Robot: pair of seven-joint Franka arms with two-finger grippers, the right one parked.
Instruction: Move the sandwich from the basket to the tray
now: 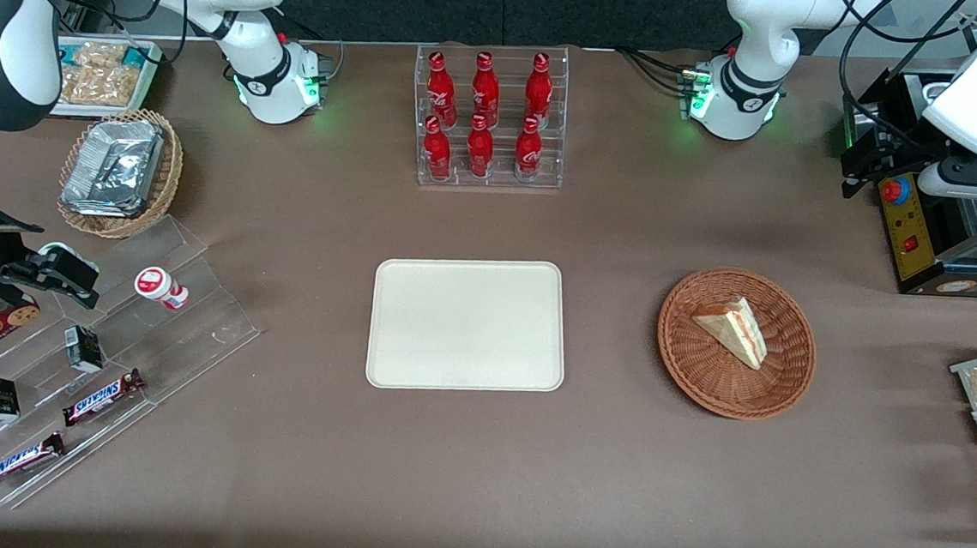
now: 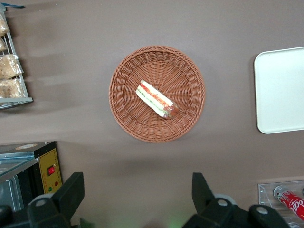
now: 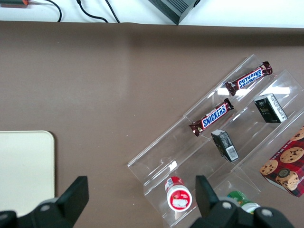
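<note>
Above the woven round basket (image 2: pixel 157 93) with its wedge sandwich (image 2: pixel 156 99), the pincer (image 2: pixel 137 194) gapes.

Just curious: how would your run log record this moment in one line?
stage: before pickup | sandwich: in basket | tray: bare | tool: open, above table, holding nothing

The sandwich (image 1: pixel 736 329) is contained in the basket (image 1: pixel 689 361). The tray (image 1: pixel 468 324) is set beside it, apart. The gripper (image 2: pixel 137 194) is held open above the table, near the basket.
</note>
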